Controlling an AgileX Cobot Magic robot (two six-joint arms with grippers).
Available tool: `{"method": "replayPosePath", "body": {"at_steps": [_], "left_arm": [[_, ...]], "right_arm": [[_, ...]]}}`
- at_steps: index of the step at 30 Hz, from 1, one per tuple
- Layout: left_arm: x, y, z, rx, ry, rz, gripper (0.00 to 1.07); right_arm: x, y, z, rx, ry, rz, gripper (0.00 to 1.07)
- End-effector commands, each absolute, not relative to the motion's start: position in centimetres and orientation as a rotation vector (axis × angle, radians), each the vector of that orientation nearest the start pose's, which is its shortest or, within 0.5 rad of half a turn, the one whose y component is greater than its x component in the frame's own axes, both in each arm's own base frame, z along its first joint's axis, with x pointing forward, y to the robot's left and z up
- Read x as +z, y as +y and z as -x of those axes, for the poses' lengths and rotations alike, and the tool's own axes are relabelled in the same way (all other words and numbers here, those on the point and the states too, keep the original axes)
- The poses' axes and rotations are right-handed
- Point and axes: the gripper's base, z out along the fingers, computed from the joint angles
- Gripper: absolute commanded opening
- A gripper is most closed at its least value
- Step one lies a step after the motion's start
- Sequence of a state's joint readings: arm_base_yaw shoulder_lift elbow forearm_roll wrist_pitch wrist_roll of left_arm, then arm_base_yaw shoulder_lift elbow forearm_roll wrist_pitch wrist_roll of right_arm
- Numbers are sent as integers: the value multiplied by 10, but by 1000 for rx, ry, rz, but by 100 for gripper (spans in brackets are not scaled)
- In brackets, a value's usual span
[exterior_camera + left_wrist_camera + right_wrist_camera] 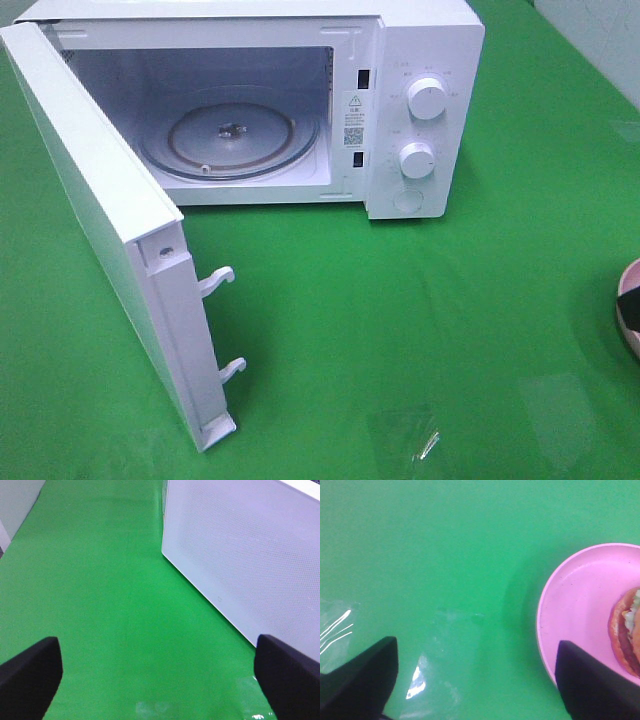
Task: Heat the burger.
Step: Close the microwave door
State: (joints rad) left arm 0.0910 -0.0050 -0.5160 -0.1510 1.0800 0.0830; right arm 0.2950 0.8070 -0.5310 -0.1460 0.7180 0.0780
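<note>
With the microwave (pixel 420 100) door open, the right gripper (pixel 475 680), fingers spread and empty, should straddle the burger (pixel 627 630) on the pink plate (pixel 570 610); the left gripper (pixel 157 675) is spread too.

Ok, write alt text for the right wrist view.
A pink plate sits on a green tablecloth, holding a burger cut off by the picture's edge. The right gripper hangs open above the cloth beside the plate, its dark fingers empty.

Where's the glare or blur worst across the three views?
Exterior high: bright glints on the clear film on the green cloth. Right wrist: white streak reflections, and the burger is cropped and soft. Left wrist: microwave door washed out, fingers blurred.
</note>
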Motion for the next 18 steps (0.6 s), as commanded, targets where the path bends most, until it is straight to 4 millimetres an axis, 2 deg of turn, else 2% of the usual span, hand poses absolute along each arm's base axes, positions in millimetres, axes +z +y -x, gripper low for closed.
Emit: {"method": "replayPosePath", "body": {"at_steps": [1,4,6,9,12,18], "left_arm": [[282,-13,10,-68,2005,-2,98],[282,-13,10,-68,2005,-2,98],[282,-13,10,-68,2005,-2,98],[282,-13,10,-68,2005,-2,98],[282,-13,10,-68,2005,-2,98],[282,-13,10,-68,2005,-2,98]], "right_arm": [[269,25,-110,5,2411,370,81],[271,24,-105,9,2399,364,81],[276,17,-85,12,2385,348,80],[277,15,-77,17,2379,340,80],[282,9,-56,48,2318,316,80],[284,3,-33,67,2232,289,78]]}}
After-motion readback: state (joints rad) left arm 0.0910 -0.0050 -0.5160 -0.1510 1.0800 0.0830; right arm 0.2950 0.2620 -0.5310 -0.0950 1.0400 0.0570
